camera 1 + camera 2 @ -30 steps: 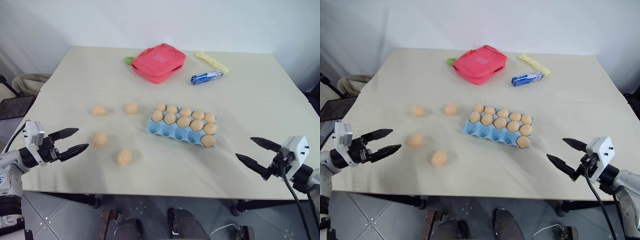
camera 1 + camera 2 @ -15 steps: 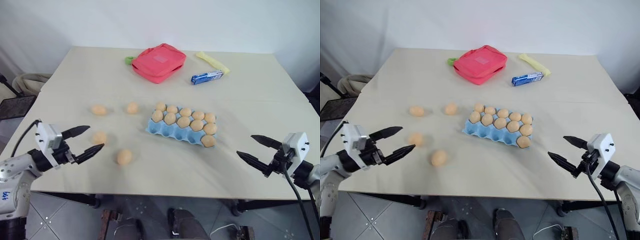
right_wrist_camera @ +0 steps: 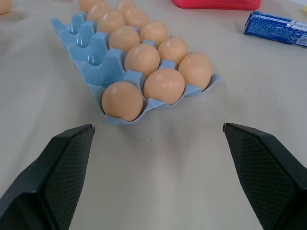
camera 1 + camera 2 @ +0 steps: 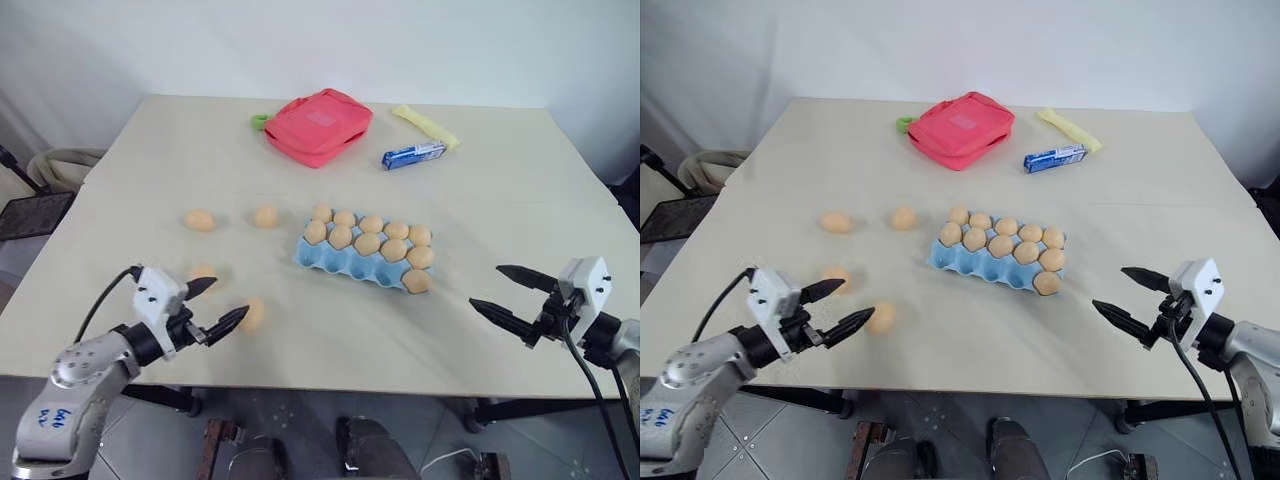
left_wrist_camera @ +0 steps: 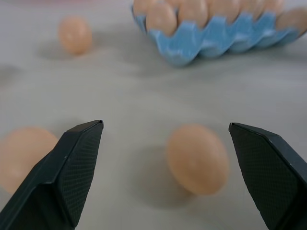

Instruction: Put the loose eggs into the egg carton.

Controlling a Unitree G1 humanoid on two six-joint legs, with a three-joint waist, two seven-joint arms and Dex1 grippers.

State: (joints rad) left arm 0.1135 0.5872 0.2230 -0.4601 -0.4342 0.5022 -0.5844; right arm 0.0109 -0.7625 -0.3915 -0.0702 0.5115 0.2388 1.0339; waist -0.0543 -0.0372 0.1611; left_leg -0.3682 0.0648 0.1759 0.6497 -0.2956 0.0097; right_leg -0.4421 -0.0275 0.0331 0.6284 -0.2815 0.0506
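1. The table [image 4: 480,180] was recorded as a pale beige surface carrying all items.
2. The egg carton [image 4: 330,262], a light blue moulded tray, was found near the table's middle, slightly toward the robot's right. Eleven eggs were counted in its cups; the row nearest the robot was noted as mostly bare, with one egg at its right end.
3. Four loose eggs were logged on the table to the left of the carton:
   - a far-left egg [image 4: 199,220] and a far-right egg [image 4: 265,216], lying side by side but apart, the latter near the carton's far-left corner;
   - a near-left egg [image 4: 204,273], partly hidden behind the upper finger of the left gripper;
   - a near-right egg [image 4: 253,313], the closest to the table's front edge.
4. The left gripper [image 4: 214,306] was observed with its fingers spread wide, holding nothing. It was positioned low over the front-left part of the table, pointing toward the near-right egg; in the left wrist view that egg [image 5: 197,158] was seen between the two fingertips, ahead of them and untouched.
5. The right gripper [image 4: 505,290] was observed likewise spread wide and empty, over the table's front-right part, well apart from the carton and pointing toward it.
6. At the far side of the table, a red pouch [image 4: 317,124], a blue-and-white packet [image 4: 413,155] and a yellow object [image 4: 425,124] were noted.
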